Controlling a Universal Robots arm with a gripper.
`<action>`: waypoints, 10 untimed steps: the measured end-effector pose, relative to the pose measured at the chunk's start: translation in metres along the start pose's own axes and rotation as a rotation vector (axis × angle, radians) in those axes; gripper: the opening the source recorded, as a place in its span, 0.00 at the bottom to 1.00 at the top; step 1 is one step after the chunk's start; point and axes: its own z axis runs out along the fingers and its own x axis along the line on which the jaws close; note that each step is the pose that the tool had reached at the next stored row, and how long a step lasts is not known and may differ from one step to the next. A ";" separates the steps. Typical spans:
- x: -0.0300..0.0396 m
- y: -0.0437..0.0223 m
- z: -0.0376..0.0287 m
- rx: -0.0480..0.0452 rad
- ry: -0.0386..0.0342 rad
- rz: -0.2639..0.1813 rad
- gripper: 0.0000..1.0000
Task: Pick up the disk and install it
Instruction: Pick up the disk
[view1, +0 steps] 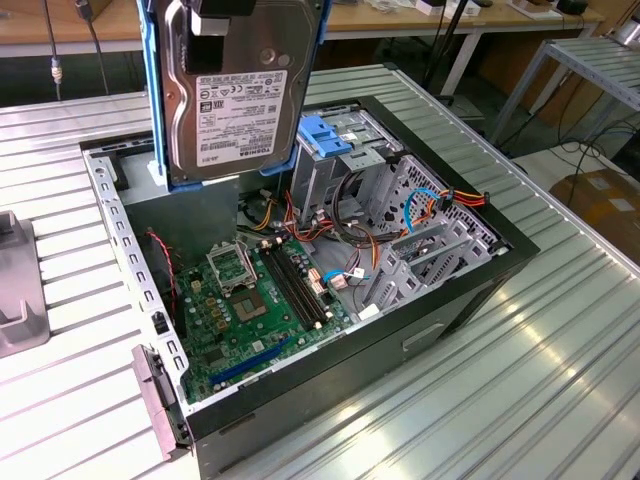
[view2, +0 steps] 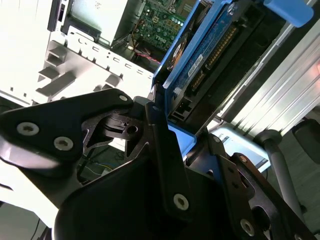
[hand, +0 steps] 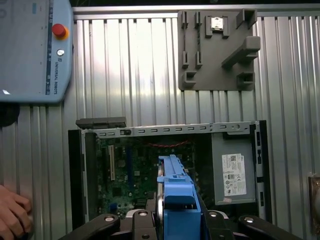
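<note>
My gripper (hand: 178, 220) is clenching the disk (view1: 235, 100) upright. I am holding it above the open computer case (view1: 330, 388).

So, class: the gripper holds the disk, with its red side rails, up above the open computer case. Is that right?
Not quite. The side rails are blue, not red, as the exterior view shows. The rest stands: the gripper holds the disk up above the open computer case.
</note>
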 end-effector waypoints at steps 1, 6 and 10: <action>0.0003 -0.0001 0.0000 0.0001 0.0000 0.000 0.37; 0.0016 -0.0005 -0.0001 0.0001 0.0000 0.000 0.37; 0.0030 -0.0009 -0.0002 0.0000 -0.0001 0.000 0.37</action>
